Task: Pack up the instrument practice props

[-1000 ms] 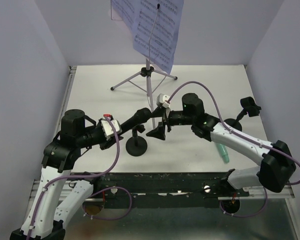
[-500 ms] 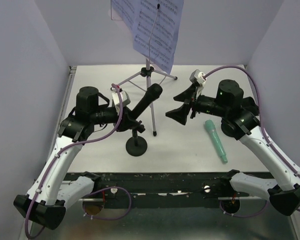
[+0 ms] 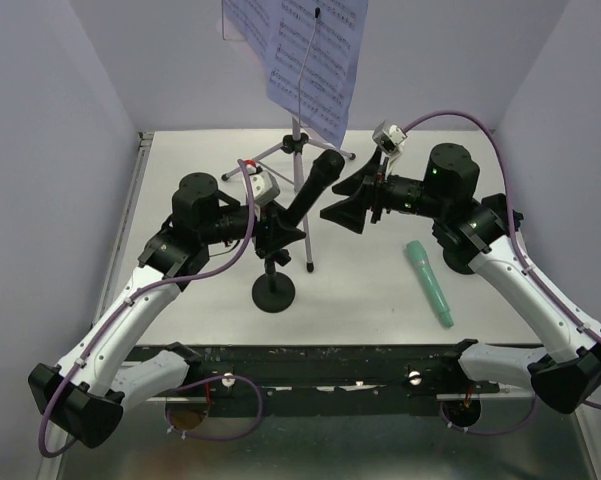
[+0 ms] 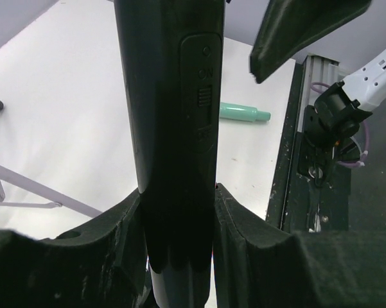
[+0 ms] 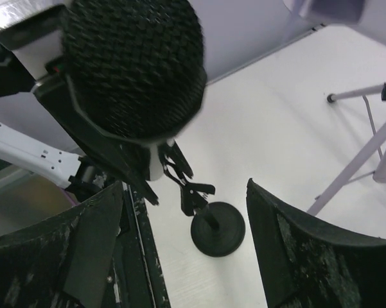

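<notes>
Top view: left arm runs from the near-left corner toward the counter [image 3: 380, 310] ctr, elbow raised. The left gripper [image 3: 280, 236] is clamped on a black microphone [image 3: 318, 185], held above the counter w/ its head tilted up toward the far edge. Right arm comes in from the near-right corner, forearm angled to ctr. The right gripper [image 3: 342, 208] is spread wide w/ nothing in it, just beside the mic head. Teal microphone [image 3: 430, 283] lies flat nr the right edge. One clip holder [image 3: 274, 290] stands nr ctr, near side of the left gripper. Tripod pole [image 3: 298, 150] stands mid far edge, sheet-music pages [image 3: 305, 55] on top.

Left wrist: the fingers [image 4: 109, 244] pinch the black mic body from both sides, switch facing cam. Teal mic lies beyond, nr the near edge.

Right wrist: the fingers [image 5: 295, 256] are wide apart, nothing between. Mesh mic head sits upper left, not touching them. Clip holder is upright on the counter beyond.
</notes>
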